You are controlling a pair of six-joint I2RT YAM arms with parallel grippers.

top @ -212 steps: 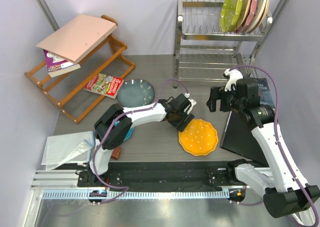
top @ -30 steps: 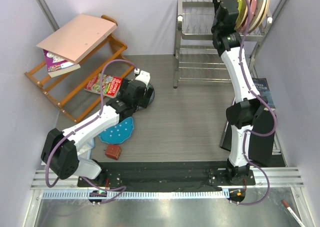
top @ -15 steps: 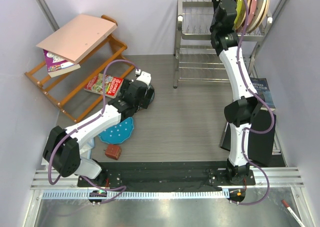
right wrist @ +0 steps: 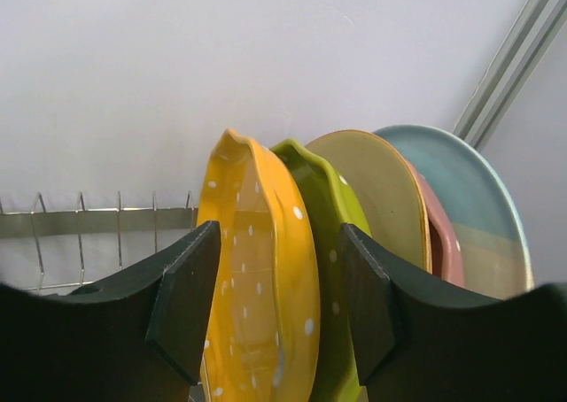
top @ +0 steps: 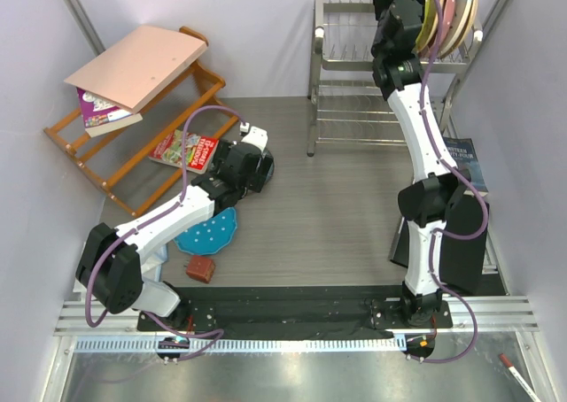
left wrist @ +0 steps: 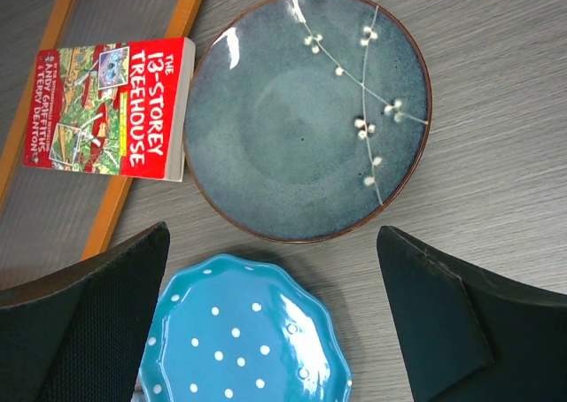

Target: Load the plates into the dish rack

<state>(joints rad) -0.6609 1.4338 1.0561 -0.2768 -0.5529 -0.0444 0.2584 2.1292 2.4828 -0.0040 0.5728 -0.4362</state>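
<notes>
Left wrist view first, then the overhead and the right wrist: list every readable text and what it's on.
"13-STOREY TREEHOUSE": red book.
"ANDY GRIFFITHS & TERRY DENTON": same book.
Purple book and dark book, overhead: print too small to read.
Right wrist view: no text.

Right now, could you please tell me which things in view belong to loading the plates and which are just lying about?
For the job:
- dish rack
- orange plate, lime green plate, cream plate, pink plate and pale blue plate, already racked
- dark grey-blue plate and blue dotted plate, not yet racked

Just lying about:
- Treehouse book
- wooden shelf
</notes>
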